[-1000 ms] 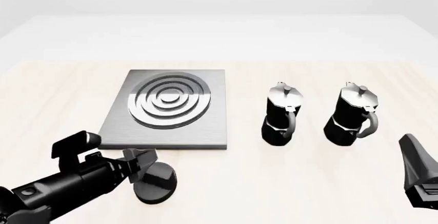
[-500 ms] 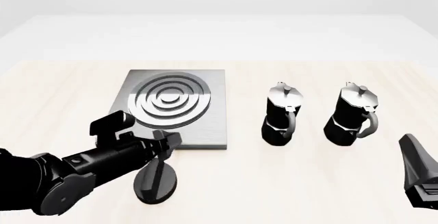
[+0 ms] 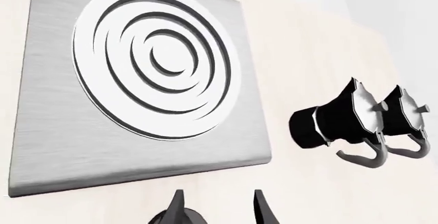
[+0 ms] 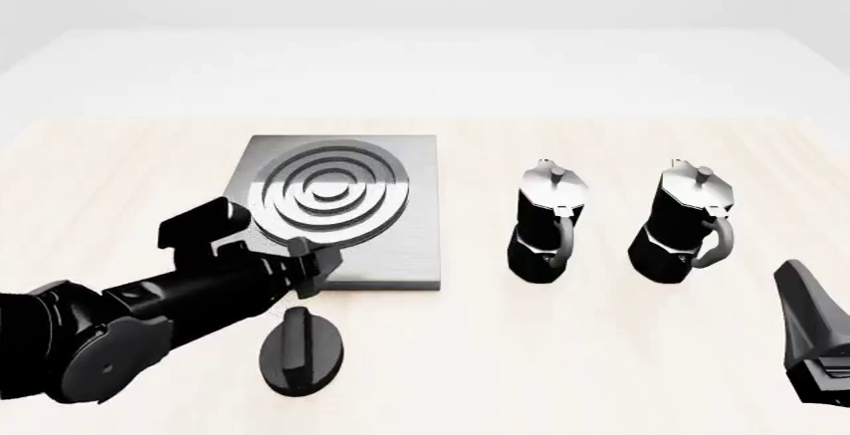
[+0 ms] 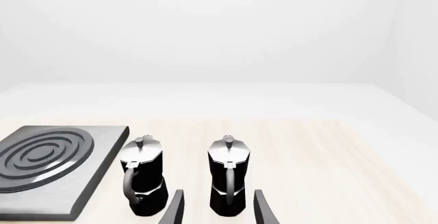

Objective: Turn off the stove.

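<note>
The stove (image 4: 392,246) lay flat on the table (image 4: 638,335), left of centre, its ringed burner (image 4: 326,198) toward the far side of the plate. The knob (image 4: 302,349) sat on the table just near of the stove's near edge, its ridge pointing roughly near to far. The left gripper (image 4: 314,261) hovered above the gap between knob and plate, with the arm reaching in from the near left. In the left wrist view its fingers (image 3: 262,211) stood apart with nothing between them, and the top of the knob showed just beside one fingertip. Two pots (image 4: 547,222) (image 4: 687,222) stood upright to the right of the stove, side by side and apart. The right gripper (image 4: 813,340) stayed at the near right edge, well away from the pots; its fingers (image 5: 263,209) were spread and empty.
</note>
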You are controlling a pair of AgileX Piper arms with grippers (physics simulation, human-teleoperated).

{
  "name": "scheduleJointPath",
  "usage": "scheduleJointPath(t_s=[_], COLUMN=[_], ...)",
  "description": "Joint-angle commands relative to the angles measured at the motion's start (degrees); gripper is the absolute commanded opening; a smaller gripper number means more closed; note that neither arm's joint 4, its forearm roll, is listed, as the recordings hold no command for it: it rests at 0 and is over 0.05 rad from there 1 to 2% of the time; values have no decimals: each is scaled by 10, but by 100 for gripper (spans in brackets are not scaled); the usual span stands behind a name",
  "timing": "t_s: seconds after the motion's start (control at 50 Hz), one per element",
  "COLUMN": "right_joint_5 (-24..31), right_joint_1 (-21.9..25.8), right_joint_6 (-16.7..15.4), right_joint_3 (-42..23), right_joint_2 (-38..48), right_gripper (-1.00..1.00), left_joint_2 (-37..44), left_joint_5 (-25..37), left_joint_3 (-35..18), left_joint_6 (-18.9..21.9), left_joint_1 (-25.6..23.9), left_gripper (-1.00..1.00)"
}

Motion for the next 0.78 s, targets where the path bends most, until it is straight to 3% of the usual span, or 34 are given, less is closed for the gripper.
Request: scheduleJointPath(t_s=[0.02,0.28,0.6,0.68,0.78], right_joint_5=[0,0,0,0,0], right_joint_1=[0,0,0,0,0], right_joint_6=[0,0,0,0,0], right_joint_3=[0,0,0,0,0], right_joint_2=[0,0,0,0,0], right_gripper=[100,100,100,100,100], left_joint_2=[-126,-247,-289,-334,-425], left_joint_5=[77,171,192,202,202], left_joint_3=[30,34,23,17,52], left_joint_6=[27,51,66,103,114], left_joint_1=[12,20,33,36,60], left_gripper=[100,100,100,100,100])
